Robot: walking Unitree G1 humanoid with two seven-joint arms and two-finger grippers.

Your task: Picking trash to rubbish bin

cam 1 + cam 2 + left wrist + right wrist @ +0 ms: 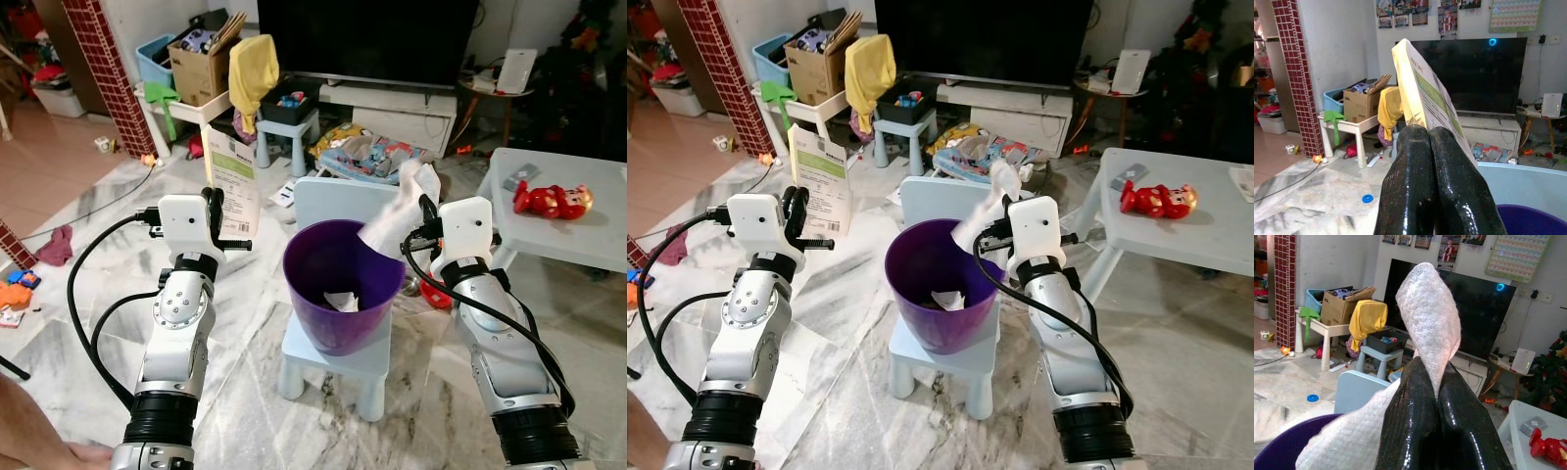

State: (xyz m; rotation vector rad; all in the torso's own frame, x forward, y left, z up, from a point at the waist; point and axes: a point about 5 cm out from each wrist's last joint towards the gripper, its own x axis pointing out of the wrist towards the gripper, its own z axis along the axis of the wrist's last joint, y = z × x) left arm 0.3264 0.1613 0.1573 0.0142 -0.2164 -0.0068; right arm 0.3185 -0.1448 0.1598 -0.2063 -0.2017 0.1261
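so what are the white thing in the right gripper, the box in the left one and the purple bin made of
The white thing pinched in the right gripper looks like soft fabric or a fibrous wipe: fuzzy surface, limp drape over the bin's rim. The box clamped in the left gripper looks like thin printed cardboard, flat with crisp edges. The purple bin seems to be moulded plastic, smooth with a slight sheen.

Flat white paper packet with green label panel [233, 174], held in the left pincer [217, 217]: carries printed lines and a barcode-like block, all too small and blurred to read. Wall posters and pastel chart [1514, 14]: print illegible. No readable text found.
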